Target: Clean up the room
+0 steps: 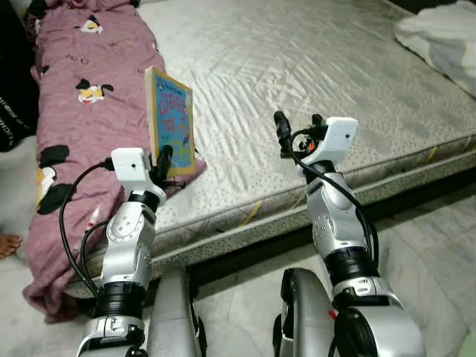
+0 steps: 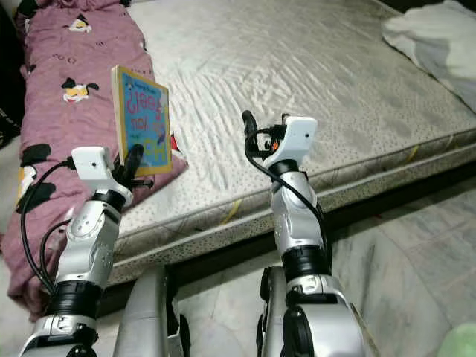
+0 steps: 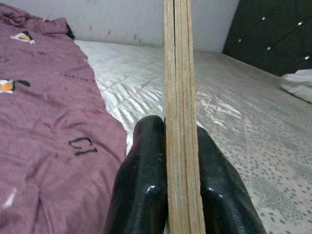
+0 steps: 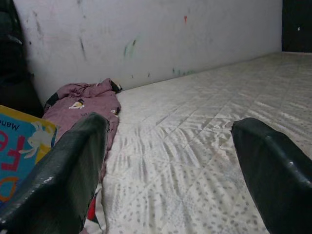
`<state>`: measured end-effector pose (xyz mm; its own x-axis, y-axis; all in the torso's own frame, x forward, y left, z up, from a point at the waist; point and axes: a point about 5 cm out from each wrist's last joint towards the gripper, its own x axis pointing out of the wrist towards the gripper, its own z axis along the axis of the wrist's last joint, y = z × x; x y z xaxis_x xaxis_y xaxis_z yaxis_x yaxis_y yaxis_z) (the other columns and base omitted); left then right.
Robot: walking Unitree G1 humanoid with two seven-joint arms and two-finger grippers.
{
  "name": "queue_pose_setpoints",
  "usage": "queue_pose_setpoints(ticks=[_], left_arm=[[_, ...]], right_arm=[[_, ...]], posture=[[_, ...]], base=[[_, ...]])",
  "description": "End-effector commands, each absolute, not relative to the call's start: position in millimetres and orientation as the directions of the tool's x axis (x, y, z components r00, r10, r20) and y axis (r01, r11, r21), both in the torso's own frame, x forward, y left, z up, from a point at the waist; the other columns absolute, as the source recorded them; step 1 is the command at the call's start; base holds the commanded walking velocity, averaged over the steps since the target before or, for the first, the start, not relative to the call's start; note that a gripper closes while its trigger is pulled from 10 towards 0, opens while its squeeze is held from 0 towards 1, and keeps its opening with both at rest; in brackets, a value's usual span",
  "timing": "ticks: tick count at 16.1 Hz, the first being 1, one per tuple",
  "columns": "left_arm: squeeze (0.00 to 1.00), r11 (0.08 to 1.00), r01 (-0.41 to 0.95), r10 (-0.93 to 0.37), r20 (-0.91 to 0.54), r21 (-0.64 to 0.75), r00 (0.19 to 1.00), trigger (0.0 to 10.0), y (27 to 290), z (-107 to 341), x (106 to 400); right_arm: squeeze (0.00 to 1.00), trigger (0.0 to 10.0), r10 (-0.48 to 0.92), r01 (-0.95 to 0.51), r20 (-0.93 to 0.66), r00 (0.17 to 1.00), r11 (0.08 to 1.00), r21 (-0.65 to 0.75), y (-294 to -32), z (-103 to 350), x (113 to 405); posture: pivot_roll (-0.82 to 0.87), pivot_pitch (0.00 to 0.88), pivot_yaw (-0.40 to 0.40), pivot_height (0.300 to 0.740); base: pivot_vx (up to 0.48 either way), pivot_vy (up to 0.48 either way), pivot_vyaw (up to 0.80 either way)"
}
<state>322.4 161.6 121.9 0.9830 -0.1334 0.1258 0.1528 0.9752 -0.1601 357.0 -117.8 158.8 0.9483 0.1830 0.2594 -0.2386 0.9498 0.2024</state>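
Note:
A blue board book [image 1: 172, 120] with red lettering stands upright above the mattress's near left part, held at its lower edge. My left gripper [image 1: 163, 164] is shut on the board book, whose stacked page edges [image 3: 183, 117] show between the two black fingers [image 3: 146, 175]. To the right, my right gripper [image 1: 297, 130] hovers open over the mattress [image 1: 312, 67], nothing between its fingers [image 4: 68, 170]. The book's cover [image 4: 17, 156] is off to that gripper's side.
A purple cartoon-print blanket [image 1: 82, 97] lies along the mattress's left side and hangs over its edge. A white cloth [image 1: 442, 37] sits at the far right. A person's foot [image 1: 9, 244] rests on the floor at left. Tiled floor [image 1: 431, 245] lies before the mattress.

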Motion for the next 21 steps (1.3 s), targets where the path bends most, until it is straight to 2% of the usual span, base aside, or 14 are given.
queue_pose_setpoints(ticks=[1,3,7,12,21], left_arm=[[0.00,0.979,0.160,-0.136,0.174,-0.130,0.975,10.0,160.3,136.6,326.6],[0.00,0.978,0.166,-0.142,0.188,-0.122,0.972,10.0,157.4,143.1,331.7],[0.00,0.990,0.096,-0.077,0.185,-0.099,0.980,10.0,162.6,146.4,338.5],[0.00,0.994,0.046,-0.030,0.159,-0.102,0.987,10.0,161.8,143.6,342.0],[0.00,0.993,0.076,-0.064,0.125,-0.093,0.990,10.0,146.9,130.8,333.7]], right_arm=[[0.00,10.0,0.170,-0.231,0.273,0.947,0.950,0.210,-120.7,162.9,359.5],[0.00,10.0,0.165,-0.225,0.269,0.949,0.951,0.211,-121.6,163.3,361.1],[0.00,10.0,0.173,-0.227,0.263,0.949,0.955,0.191,-116.6,162.8,362.2],[0.00,10.0,0.155,-0.202,0.254,0.955,0.964,0.173,-124.0,159.4,360.8],[0.00,10.0,0.138,-0.171,0.227,0.964,0.976,0.133,-133.3,149.5,352.2]], posture=[[0.07,0.040,0.028,0.666],[0.06,0.050,0.020,0.685],[0.05,0.051,0.009,0.737],[0.04,0.065,0.015,0.740],[0.01,0.091,0.002,0.740]], base=[[0.000,0.000,0.00],[0.000,0.000,0.00],[0.000,0.000,0.00],[0.000,0.000,0.00],[0.000,0.000,0.00]])
